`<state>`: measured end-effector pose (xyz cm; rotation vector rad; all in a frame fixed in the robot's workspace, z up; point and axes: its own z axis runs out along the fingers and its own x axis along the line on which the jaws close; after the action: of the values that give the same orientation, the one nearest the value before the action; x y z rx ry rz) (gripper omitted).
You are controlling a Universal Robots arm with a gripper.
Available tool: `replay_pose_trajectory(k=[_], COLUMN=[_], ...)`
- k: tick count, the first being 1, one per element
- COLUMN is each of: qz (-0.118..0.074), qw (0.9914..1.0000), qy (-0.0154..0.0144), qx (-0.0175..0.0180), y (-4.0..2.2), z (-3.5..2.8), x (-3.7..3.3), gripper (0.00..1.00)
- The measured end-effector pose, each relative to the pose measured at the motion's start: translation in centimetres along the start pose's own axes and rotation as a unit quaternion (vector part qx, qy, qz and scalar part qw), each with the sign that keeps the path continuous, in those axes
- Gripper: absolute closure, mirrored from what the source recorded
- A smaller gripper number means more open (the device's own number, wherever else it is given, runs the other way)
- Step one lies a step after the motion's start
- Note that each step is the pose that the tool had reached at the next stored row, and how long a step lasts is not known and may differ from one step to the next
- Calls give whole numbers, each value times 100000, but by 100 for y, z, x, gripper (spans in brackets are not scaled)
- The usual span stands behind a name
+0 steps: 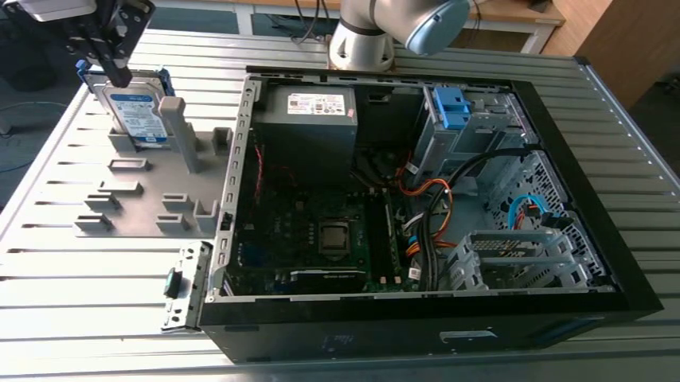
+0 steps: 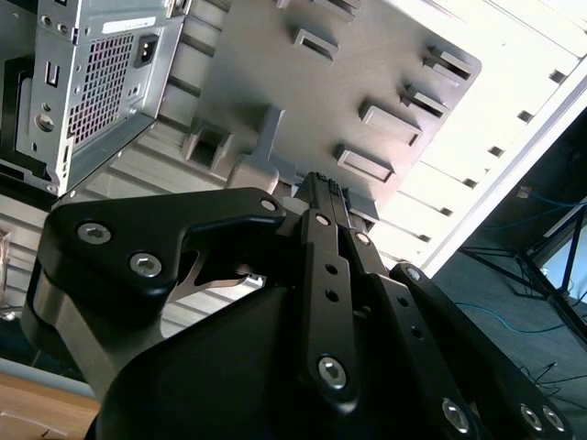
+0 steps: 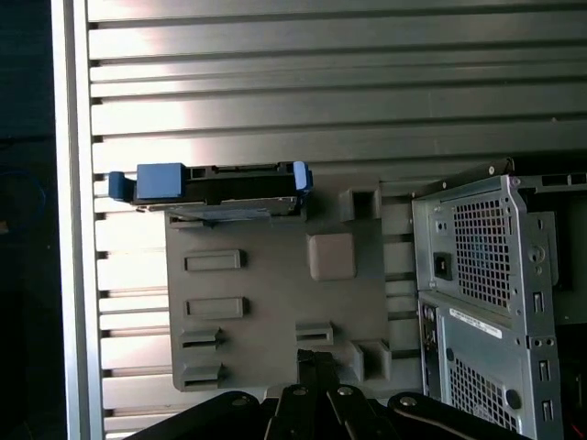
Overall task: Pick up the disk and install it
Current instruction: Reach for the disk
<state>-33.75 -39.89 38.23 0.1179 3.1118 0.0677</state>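
Note:
The disk [image 1: 140,118] stands on edge in a slot at the far end of a grey holder [image 1: 149,203], to the exterior view's left of the open computer case [image 1: 425,199]. It is silver with a blue-and-white label and a blue bracket. In the first wrist view the disk [image 3: 215,186] shows edge-on at the holder's [image 3: 266,312] rim. My gripper [image 1: 115,73] hangs above the holder close to the disk's top, with nothing in it. Both wrist views show the black fingers pressed together, gripper [image 3: 316,359] and gripper [image 2: 326,191], apart from the disk.
The case lies open on a ribbed metal table [image 1: 85,270]. Inside it are a grey power supply [image 1: 308,119], a metal drive cage with a blue latch [image 1: 451,107] and loose cables [image 1: 435,215]. The arm's base [image 1: 367,40] stands behind the case.

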Motion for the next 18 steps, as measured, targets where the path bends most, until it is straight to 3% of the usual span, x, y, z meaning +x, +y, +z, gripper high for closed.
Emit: replay_pose_trajectory(k=[18], qz=[4], qw=[100000], qy=[-4], qx=[-2], y=[-4], z=[14], x=[116], gripper=[89])
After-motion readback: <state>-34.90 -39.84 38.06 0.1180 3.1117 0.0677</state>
